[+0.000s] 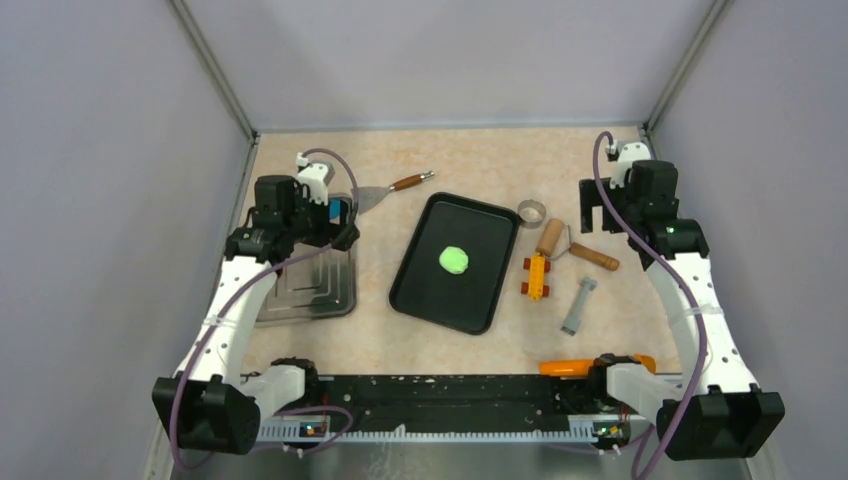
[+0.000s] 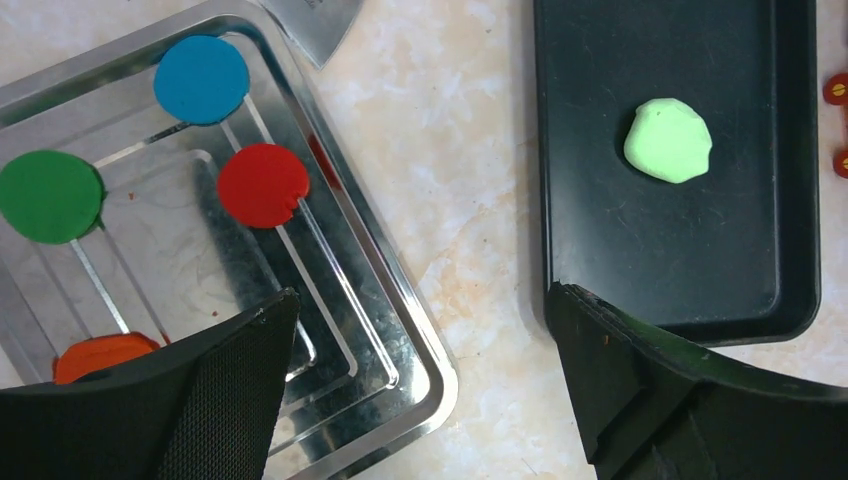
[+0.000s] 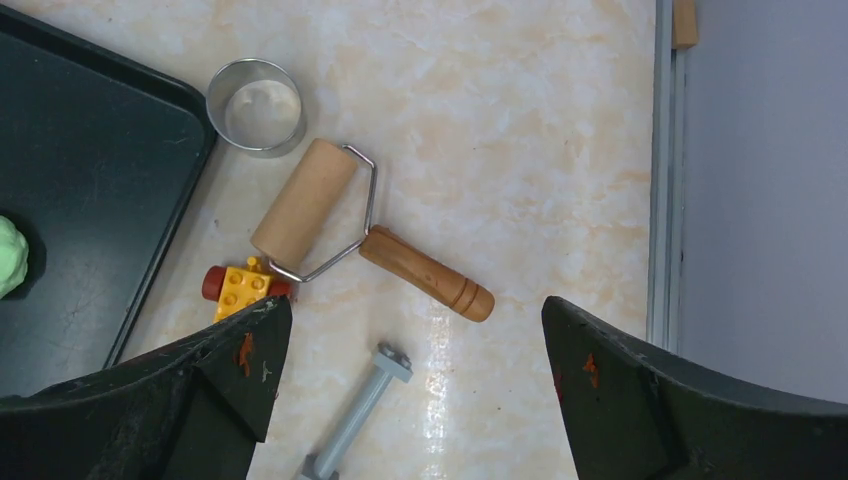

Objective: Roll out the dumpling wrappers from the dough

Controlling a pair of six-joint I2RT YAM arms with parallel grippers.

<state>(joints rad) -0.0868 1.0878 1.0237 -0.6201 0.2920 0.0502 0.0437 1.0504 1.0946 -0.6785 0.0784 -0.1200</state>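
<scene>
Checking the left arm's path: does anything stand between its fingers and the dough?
Nothing visible. The dough lies alone on the black tray; only its low rim sits between dough and the open left fingers.

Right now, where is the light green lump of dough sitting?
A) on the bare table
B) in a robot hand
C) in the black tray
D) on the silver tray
C: the dough lies near the middle of the black tray.

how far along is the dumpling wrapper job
Barely begun. Done: nothing; the dough is an unrolled lump on the black tray. In hand: nothing; left gripper and right gripper both hang open and empty. To do: pick up the roller, flatten the dough, cut with the ring.
</scene>
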